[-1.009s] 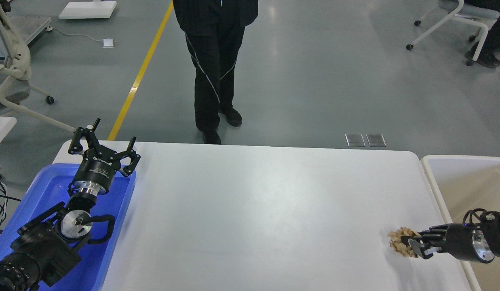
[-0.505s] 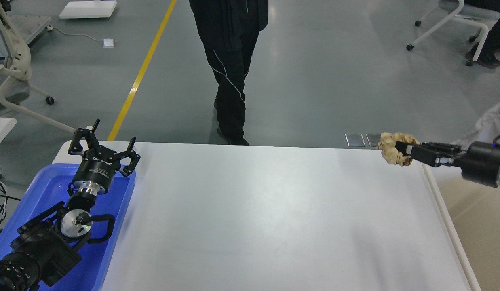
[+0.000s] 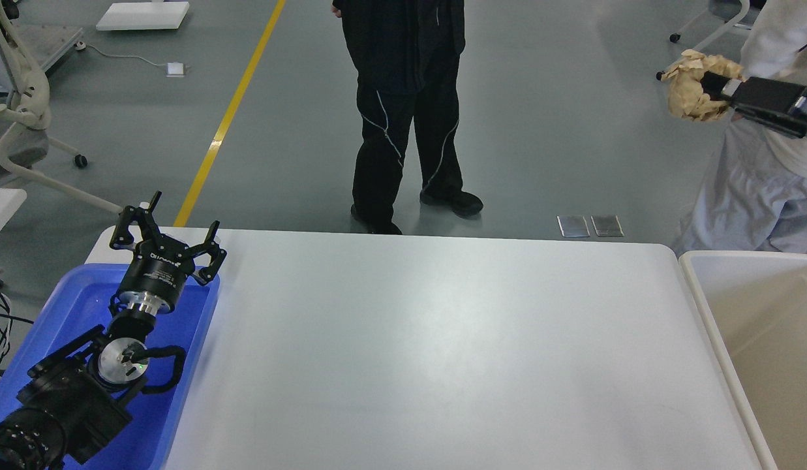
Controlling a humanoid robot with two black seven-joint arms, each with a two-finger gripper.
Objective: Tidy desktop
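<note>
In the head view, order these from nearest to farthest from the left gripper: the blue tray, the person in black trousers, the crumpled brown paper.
From the left gripper:
1. Blue tray, directly below it at the desktop's left edge.
2. Person in black trousers, standing beyond the far edge, centre.
3. Crumpled brown paper, far upper right, held by the right gripper.

A lab or workshop hall: grey sealed floor [image 3: 540,130] with a yellow lane line [image 3: 230,111], rolling chairs [image 3: 21,98], and onlookers [image 3: 403,111].
</note>
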